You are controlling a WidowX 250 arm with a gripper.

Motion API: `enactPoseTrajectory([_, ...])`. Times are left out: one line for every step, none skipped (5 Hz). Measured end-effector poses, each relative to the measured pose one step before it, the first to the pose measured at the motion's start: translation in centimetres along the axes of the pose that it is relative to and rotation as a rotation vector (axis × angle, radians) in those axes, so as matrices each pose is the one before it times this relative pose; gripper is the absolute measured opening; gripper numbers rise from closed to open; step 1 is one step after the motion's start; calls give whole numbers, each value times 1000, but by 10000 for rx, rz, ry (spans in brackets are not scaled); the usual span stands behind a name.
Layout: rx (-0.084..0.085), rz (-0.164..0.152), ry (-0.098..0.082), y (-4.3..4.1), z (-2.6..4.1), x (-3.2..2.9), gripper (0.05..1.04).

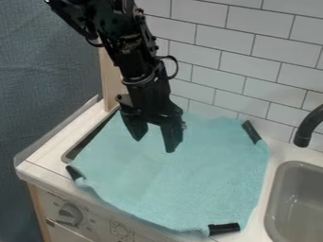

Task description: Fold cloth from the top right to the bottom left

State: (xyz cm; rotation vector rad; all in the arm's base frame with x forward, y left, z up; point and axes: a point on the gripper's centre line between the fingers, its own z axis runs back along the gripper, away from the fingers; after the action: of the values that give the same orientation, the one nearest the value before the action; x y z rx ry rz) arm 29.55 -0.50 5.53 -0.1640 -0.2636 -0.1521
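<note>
Cloth: light teal, spread nearly flat across the middle and lower part of the frame, a dark tab at each of three corners; nothing is folded over.
Upper-right tab: likely the corner to take first. It lies close to the tiled wall, so a low approach from behind could bump the tiles, and a pinch set slightly off could close on air or on the tab alone and let the corner slip.
Faucet: hangs at the right edge, near that corner; a wide swing to the right might knock it.
Lower-left tab: the probable landing spot, beside the front edge of the counter. Too long a pull could drag the whole sheet over that edge, since nothing visible pins it down.
Thin fabric: may bunch or crease midway if the corner is carried too low, leaving the fold crooked.
Gripper: fingers apart, with no fabric pinched between them; it hangs over the upper-left part of the sheet, well away from the upper-right tab. Whether the tips touch the fabric, I cannot tell.
Arm: enters at the upper left and slants down and right, the wrist bent so that the fingers point downward.
</note>
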Motion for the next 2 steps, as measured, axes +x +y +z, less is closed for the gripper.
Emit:
enactPoseTrajectory([-75, 10, 215, -112, -537, -450, 999])
enactPoseTrajectory([-34, -407, 73, -150, -761, 219, 999])
